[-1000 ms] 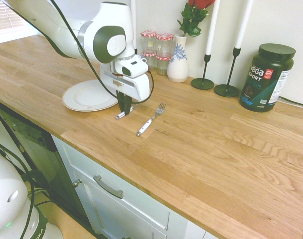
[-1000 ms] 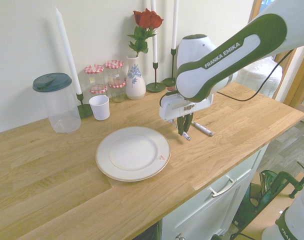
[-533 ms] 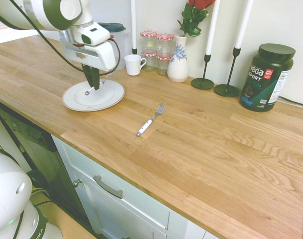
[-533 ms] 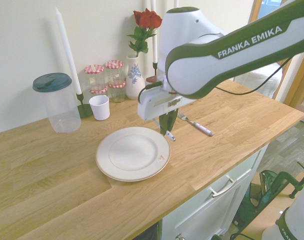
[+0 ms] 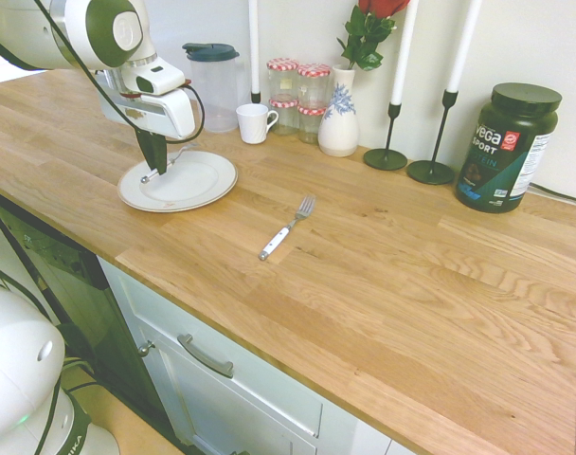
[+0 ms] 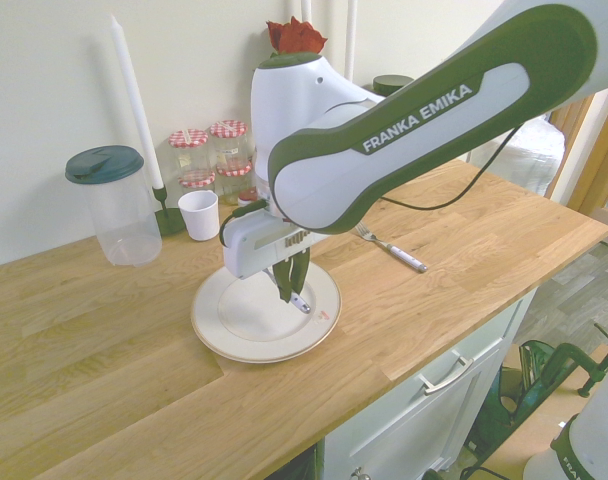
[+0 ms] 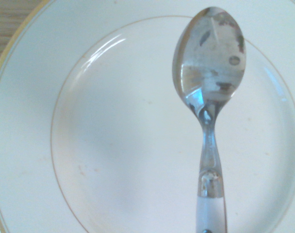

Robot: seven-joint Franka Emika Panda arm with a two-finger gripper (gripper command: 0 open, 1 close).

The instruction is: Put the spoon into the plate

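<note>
My gripper (image 5: pixel 153 163) hangs over the off-white plate (image 5: pixel 210 185), shut on the spoon (image 5: pixel 148 176) at its white handle. The spoon lies nearly level, just above the plate's middle. Seen from the second exterior view, the gripper (image 6: pixel 289 287) points down over the plate (image 6: pixel 212 325) and the spoon's handle end (image 6: pixel 301 304) sticks out below the fingers. The wrist view shows the spoon (image 7: pixel 209 73) bowl up, with the plate (image 7: pixel 113 145) filling the picture behind it. Whether the spoon touches the plate I cannot tell.
A fork (image 5: pixel 286 229) lies on the wooden counter right of the plate. Along the wall stand a lidded plastic jug (image 5: pixel 212 85), a white cup (image 5: pixel 255 121), jars (image 5: pixel 297 95), a vase (image 5: pixel 339 118), three candlesticks (image 5: pixel 387 156) and a dark tub (image 5: pixel 506 147).
The arm has carried the spoon left from the counter beside the fork to over the plate's middle and raised it a little. The fork has stayed put.
</note>
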